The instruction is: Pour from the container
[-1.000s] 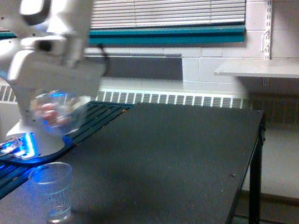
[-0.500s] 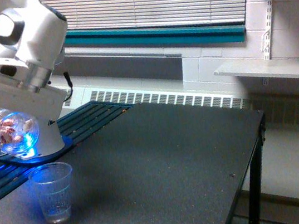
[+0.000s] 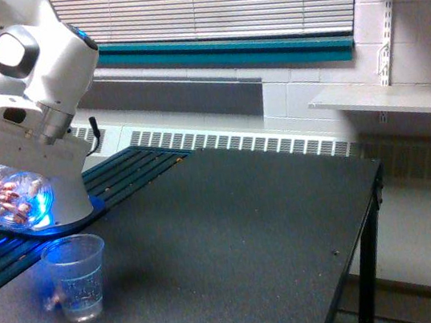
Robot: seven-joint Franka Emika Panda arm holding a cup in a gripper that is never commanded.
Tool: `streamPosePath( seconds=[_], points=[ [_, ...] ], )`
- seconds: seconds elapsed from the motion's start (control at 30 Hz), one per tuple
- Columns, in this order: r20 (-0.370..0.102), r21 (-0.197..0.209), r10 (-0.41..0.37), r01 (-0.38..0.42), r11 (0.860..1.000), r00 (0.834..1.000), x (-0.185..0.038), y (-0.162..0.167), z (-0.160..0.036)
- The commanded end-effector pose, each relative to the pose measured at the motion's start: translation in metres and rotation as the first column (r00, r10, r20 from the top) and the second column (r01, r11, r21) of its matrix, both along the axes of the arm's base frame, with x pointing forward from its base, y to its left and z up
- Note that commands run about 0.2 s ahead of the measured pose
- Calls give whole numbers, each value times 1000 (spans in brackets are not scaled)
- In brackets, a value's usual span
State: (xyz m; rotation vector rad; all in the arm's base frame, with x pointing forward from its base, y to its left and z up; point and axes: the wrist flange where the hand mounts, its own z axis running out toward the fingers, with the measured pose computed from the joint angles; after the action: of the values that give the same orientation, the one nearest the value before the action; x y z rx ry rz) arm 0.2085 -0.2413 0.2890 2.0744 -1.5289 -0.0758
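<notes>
Clear round container, filled with small pieces, is held clamped by the gripper at left, above the ridged cup; further tilting over its mouth is judged necessary.

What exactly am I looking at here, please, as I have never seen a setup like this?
This is a single view from a camera standing off the machine. The white machine at the exterior view's left is a robot arm, mounted on a base that glows blue. At its end it carries a clear, round-bodied container with small reddish and pale pieces inside, held in the air above and slightly left of a ridged clear plastic cup. That cup stands upright on the dark table. The gripper itself is hidden behind the arm's housing, so its fingers cannot be seen. Behind are window blinds, a wall heater and a white shelf. The job appears to be pouring from the container.
</notes>
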Motion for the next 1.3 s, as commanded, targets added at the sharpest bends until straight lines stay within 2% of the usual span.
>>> streamPosePath(
  seconds=[0.03, 1.3],
  points=[
    [10, -6, 1, -1, 1000, 1000, 5, 0, -5],
    [88, 32, 17, -20, 999, 996, 49, 11, -34]
  ],
)
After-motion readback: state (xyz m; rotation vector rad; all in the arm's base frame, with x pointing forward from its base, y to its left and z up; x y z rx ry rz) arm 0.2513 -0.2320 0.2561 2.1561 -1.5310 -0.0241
